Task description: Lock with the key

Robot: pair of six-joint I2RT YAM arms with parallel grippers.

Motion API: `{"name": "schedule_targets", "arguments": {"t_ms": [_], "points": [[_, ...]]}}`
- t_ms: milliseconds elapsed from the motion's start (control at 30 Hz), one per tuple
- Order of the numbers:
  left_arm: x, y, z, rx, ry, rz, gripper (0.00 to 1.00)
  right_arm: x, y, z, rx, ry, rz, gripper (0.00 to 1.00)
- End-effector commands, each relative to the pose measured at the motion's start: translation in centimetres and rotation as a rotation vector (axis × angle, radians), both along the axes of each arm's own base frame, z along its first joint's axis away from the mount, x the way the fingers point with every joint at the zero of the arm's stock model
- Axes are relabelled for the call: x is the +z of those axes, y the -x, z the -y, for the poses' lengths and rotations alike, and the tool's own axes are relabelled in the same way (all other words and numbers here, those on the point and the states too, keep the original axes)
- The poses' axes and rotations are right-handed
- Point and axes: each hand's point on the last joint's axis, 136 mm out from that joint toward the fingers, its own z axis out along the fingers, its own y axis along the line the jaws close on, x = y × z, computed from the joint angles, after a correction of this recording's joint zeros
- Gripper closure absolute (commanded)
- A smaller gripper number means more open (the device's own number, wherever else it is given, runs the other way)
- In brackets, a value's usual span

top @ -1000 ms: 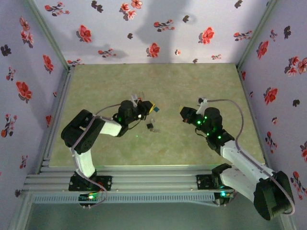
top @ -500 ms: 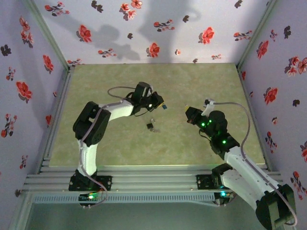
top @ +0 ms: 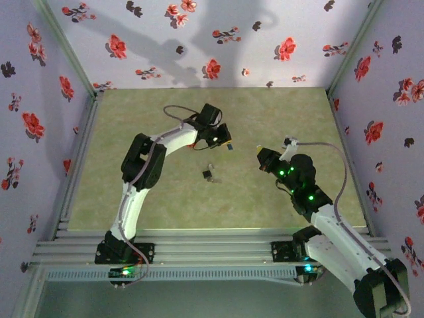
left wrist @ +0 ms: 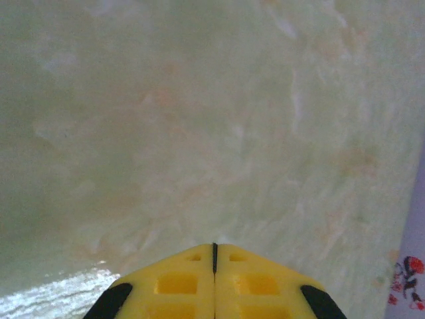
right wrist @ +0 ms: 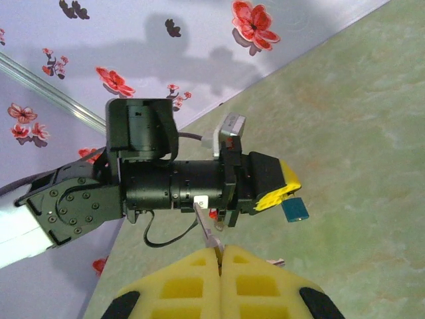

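- Left fingers (left wrist: 219,260) are pressed flat together, the yellow pads meeting at a thin seam. A thin dark edge shows between them in the left wrist view, with bare counter (left wrist: 199,119) ahead.
- A small blue-headed piece (right wrist: 295,209) sits right at the left fingertips in the right wrist view. I can't tell whether it is touching or just beside them, or whether it is pinched.
- Right fingers (right wrist: 224,260) are also closed tight, cut off by the bottom edge of their own view.
- A thin silvery strip (right wrist: 207,226) runs up from the right fingers' seam. I can't tell what it is, or whether it is gripped or just lies behind them.
- A red patch (right wrist: 214,214) shows under the left wrist body. It is mostly hidden and I can't identify it.
- The key (top: 207,174), seen from the top, is tiny, with a dark square head and a short pale sliver of blade beside it. It is too small for teeth or orientation detail.
- The key lies loose on the counter, touching neither set of fingers.
- It sits to the left of both sets of fingers, offset toward the arm bases.
- It is somewhat closer to the left fingers (top: 226,142) than to the right fingers (top: 260,155), and apart from both.
- It is also apart from the blue-headed piece, which lies right at the left fingertips.
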Motion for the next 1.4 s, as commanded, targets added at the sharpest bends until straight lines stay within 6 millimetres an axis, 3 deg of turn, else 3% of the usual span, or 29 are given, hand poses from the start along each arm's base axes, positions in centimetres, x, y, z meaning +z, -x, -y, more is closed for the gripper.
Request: {"name": "schedule_targets", "arguments": {"t_ms": [0,433,967,1367], "points": [[-1.2,0.1,-0.3,-0.036,-0.088,-0.014,1.00,0.1,0.0,0.3,-0.006,0.003,0.018,1.00],[-3.1,-1.3,-0.5,-0.028,-0.184,-0.012,1.00,0.0,0.0,-0.2,0.017,-0.012,0.013,1.00],[-4.1,-1.5,-0.9,-0.040,-0.235,-0.019,1.00,-0.4,-0.1,-0.7,0.036,-0.021,-0.001,1.00],[-4.0,-1.3,-1.2,-0.058,-0.259,-0.018,0.86,-0.5,-0.2,-0.8,0.043,-0.022,-0.008,1.00]]}}
